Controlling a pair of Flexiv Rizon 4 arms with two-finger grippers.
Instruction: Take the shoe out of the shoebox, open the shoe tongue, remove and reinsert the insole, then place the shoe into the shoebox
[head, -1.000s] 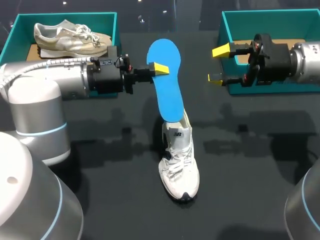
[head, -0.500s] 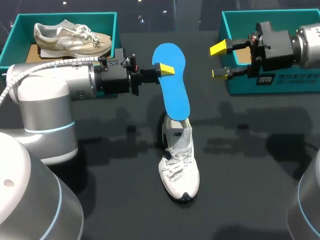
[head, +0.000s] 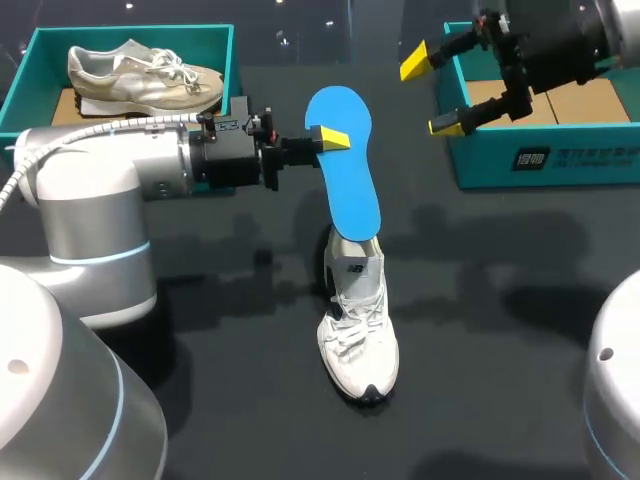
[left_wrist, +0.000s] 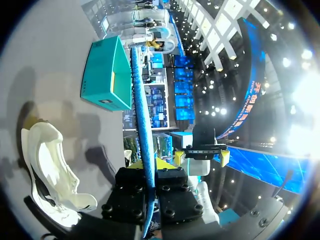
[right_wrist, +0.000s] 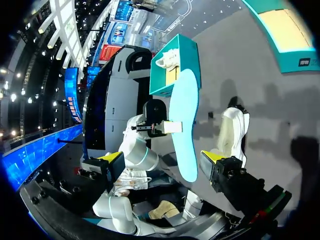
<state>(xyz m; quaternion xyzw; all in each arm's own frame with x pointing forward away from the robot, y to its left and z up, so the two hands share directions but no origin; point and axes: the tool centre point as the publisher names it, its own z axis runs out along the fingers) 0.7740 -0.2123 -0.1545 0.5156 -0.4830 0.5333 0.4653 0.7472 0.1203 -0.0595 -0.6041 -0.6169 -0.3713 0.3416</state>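
A white shoe (head: 358, 325) stands on the dark table, toe toward the near edge. My left gripper (head: 330, 138) is shut on the blue insole (head: 346, 175), gripping its upper part from the side. The insole's lower end hangs in the air, clear of the shoe's heel opening. In the left wrist view the insole (left_wrist: 141, 115) runs edge-on between the fingers, with the shoe (left_wrist: 50, 170) off to one side. My right gripper (head: 432, 93) hangs open and empty above the near corner of the right teal shoebox (head: 540, 155). From the right wrist, the insole (right_wrist: 184, 125) and shoe (right_wrist: 232, 132) lie ahead of that gripper (right_wrist: 162, 162).
A second teal box (head: 215, 45) at the back left holds a beige shoe (head: 145, 75). The left arm's grey body (head: 90, 190) spans the left side of the table. Bare dark table lies around the white shoe.
My right gripper has risen and turned, still open. The left gripper shifted the insole slightly right at first, then held still.
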